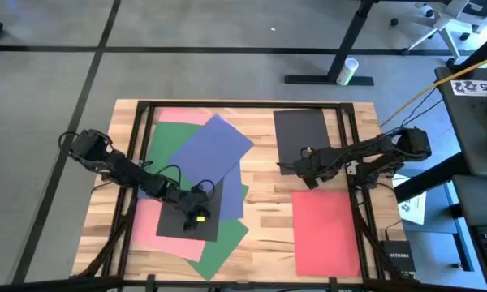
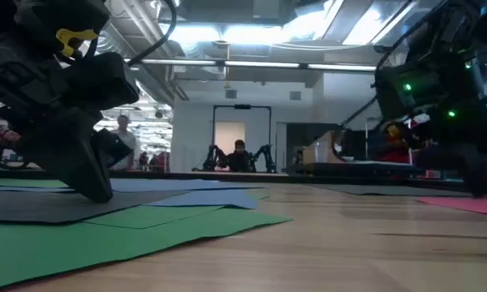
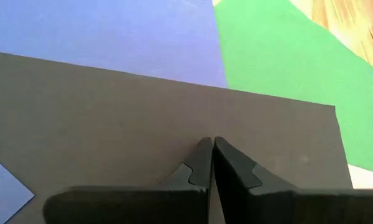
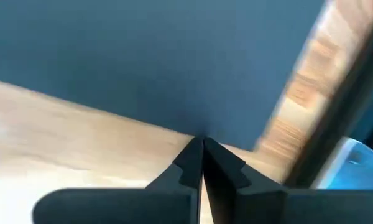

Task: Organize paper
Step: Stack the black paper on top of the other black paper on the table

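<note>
- The paper lies in 2 groups on the wooden tabletop [image 1: 260, 219]. Toward the left edge sits a loose overlapping pile: a pink sheet [image 1: 178, 118] at the far side, a green sheet [image 1: 172, 138] over it, a blue sheet [image 1: 207, 150] tilted across the top, and more green [image 1: 227, 243] and pink poking out toward the near edge.
- A small black sheet [image 1: 183, 221] rests on top of that pile, near the front-left part.
- The left pincer [image 3: 210, 146] is pressed down on this black sheet, its fingers pressed together, tips touching the paper.
- Toward the right edge, a second black sheet [image 1: 302, 134] lies flat at the far side, apart from the pile.
- The right pincer [image 4: 202, 142] sits at that sheet's near edge, fingers pressed together, tips on the wood where the paper ends.
- A red sheet [image 1: 326, 231] lies alone near the front-right corner.
</note>
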Robot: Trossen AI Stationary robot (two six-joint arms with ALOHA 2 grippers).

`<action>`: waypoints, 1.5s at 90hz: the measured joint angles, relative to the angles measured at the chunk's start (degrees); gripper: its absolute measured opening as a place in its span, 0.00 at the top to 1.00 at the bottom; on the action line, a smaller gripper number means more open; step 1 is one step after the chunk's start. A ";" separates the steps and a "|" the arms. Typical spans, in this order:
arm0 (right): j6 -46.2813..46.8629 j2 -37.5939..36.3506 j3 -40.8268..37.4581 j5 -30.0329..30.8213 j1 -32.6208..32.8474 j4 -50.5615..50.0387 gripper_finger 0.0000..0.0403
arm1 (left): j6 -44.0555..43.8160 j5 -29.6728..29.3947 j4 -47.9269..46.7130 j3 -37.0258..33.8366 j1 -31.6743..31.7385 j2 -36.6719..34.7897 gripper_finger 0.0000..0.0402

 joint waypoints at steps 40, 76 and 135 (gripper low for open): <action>-6.62 -2.12 2.35 -5.29 3.85 26.79 1.00 | 0.04 0.02 0.02 -0.02 0.00 0.00 1.00; -16.17 2.48 4.04 0.05 -3.89 40.49 1.00 | 0.39 0.00 0.02 -0.02 0.01 0.00 1.00; -27.88 18.18 16.73 -4.61 -16.65 37.51 1.00 | 1.01 0.20 0.04 -0.02 0.72 0.00 1.00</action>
